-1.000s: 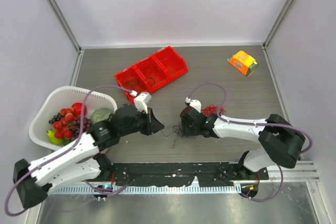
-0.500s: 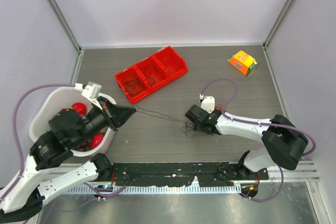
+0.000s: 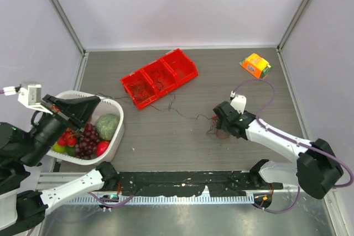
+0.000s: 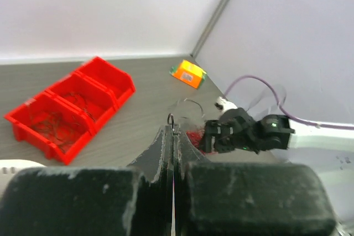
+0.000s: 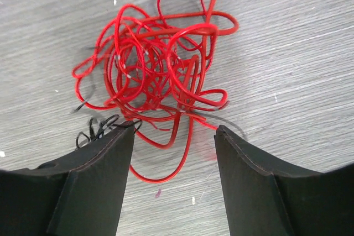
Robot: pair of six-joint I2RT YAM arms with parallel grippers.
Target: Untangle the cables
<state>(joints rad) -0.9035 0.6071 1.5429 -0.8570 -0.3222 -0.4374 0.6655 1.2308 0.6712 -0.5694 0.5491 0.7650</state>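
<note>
My left gripper (image 3: 95, 101) is raised above the white basket and shut on a thin dark cable (image 3: 177, 111). A small loop of it pokes out past the shut tips (image 4: 172, 120). The dark cable runs in a loose line across the table to a red cable clump (image 3: 219, 131) at my right gripper (image 3: 220, 126). In the right wrist view the right gripper (image 5: 174, 136) is open just above the table. The red tangle (image 5: 155, 70) lies just ahead of its tips, with one red loop between the fingers. Small dark cable loops (image 5: 97, 128) touch its left finger.
A white basket (image 3: 113, 109) of fruit stands at the left under my left arm. A red three-compartment bin (image 3: 160, 77) with thin wires inside lies at the back centre. An orange box (image 3: 255, 66) sits at the back right. Walls close in three sides.
My left arm has swung left and up over the basket, drawing the dark cable out into a long line. My right gripper has shifted right, now beside the red clump.
</note>
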